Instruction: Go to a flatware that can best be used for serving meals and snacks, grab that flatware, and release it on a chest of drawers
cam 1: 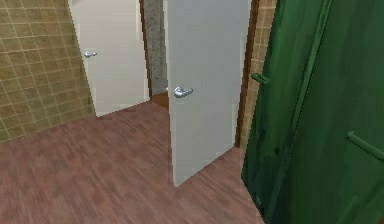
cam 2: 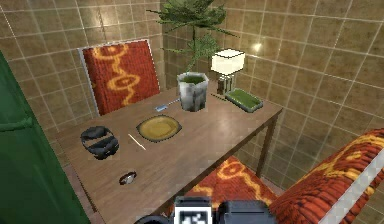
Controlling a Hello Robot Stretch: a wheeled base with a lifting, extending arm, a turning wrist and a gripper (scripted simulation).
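A round olive-yellow plate [cam 2: 159, 128] lies on the brown wooden table [cam 2: 230, 140], near its middle. A thin pale utensil [cam 2: 137, 143] lies just left of the plate, and a blue-handled one [cam 2: 165, 104] lies beyond it. My gripper [cam 2: 160, 218] pokes in at the arm side view's bottom edge, beside a white marker square [cam 2: 195, 212], at the table's near edge. Its far end cannot be made out, so I cannot tell whether it holds anything.
On the table stand a potted plant [cam 2: 192, 90], a small lamp [cam 2: 228, 68], a green tray [cam 2: 243, 98] and dark lumps [cam 2: 98, 141]. Red patterned chairs [cam 2: 122, 72] [cam 2: 340, 185] flank it. In the forward view a white door [cam 1: 205, 90] stands ajar beside a green cabinet [cam 1: 320, 120].
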